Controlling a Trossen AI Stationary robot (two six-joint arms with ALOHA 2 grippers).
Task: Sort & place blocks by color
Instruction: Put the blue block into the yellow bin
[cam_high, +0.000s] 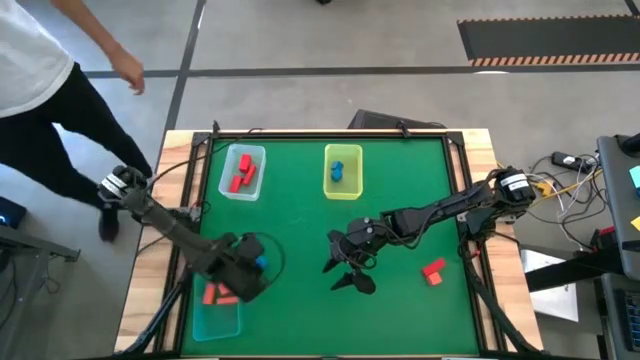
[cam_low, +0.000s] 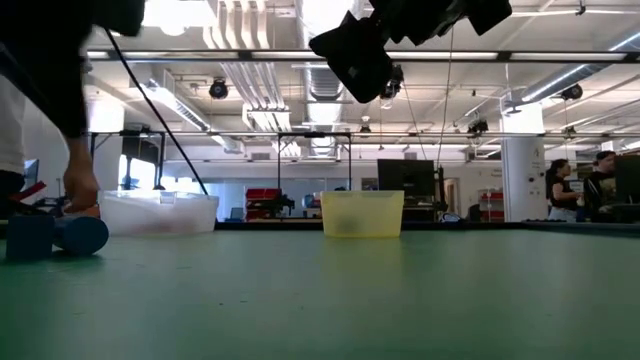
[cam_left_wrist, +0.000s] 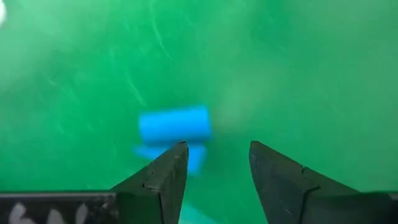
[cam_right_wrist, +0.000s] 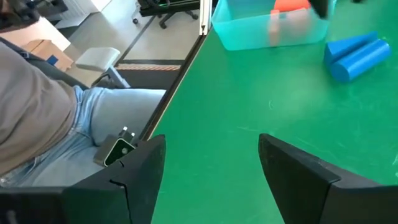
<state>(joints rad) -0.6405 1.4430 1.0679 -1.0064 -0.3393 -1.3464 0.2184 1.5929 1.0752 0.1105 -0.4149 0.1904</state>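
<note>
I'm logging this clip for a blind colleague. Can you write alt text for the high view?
Seen from above, a green table holds three trays: one with red blocks, one with a blue block, one with orange-red blocks. The left tool hangs over blue blocks; the right tool is open mid-table, with a red block nearby.

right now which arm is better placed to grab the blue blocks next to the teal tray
Left. The left gripper hangs open directly over the blue blocks, which lie just ahead of its fingers beside the teal tray. The right gripper is open but mid-table, farther away.
</note>
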